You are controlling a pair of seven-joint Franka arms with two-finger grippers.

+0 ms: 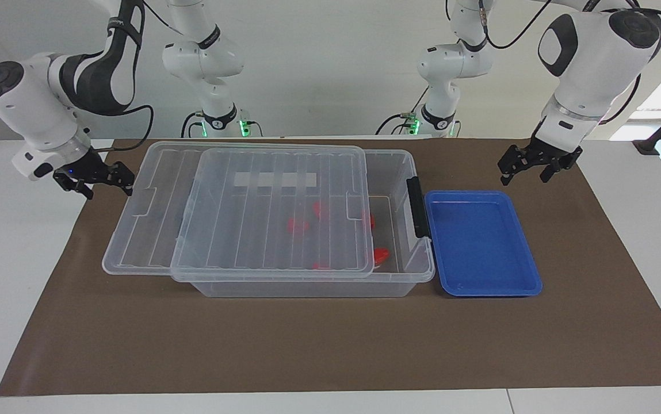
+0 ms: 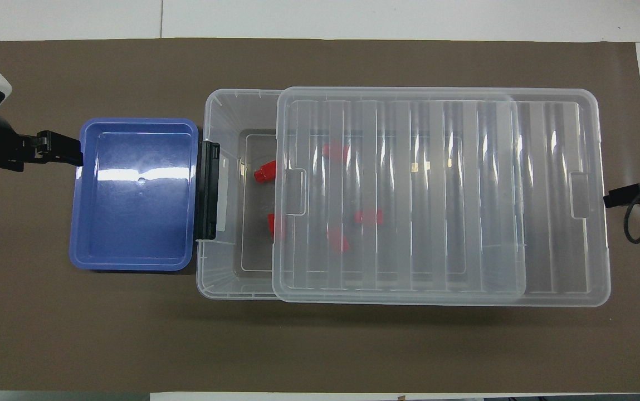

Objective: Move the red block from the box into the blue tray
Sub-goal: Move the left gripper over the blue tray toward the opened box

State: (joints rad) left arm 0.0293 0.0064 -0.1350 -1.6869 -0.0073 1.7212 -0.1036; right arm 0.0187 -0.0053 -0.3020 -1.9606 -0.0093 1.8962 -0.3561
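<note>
Several red pieces sit in the box (image 2: 230,195), most under the ribbed clear lid (image 2: 409,195), which lies slid toward the right arm's end so only a strip by the black latch handle (image 2: 208,189) is uncovered. Which one is the red block I can't say for sure; best guess is the piece in the open strip (image 2: 264,172), with another half under the lid edge (image 2: 273,224). Blue tray (image 1: 482,244) is empty, touching the box's latch end, toward the left arm's end of the table. Handling, as I judge it: small hard plastic, light, stiff, not fragile, probably a bit slick, so pinch across two flat parallel faces, mid-height, straight down through the open strip. Box wall and lid edge are close, so little room for spread fingers; the lid may need pushing further first. The lid is light and will skid if nudged. Left gripper (image 1: 532,165) hangs high over the mat just beside the tray's corner nearest the robots, fingers spread, holding nothing, wrist angled down. Right gripper (image 1: 94,178) hangs off the box's other short end by the overhanging lid, fingers also spread and empty, pointing straight down.
</note>
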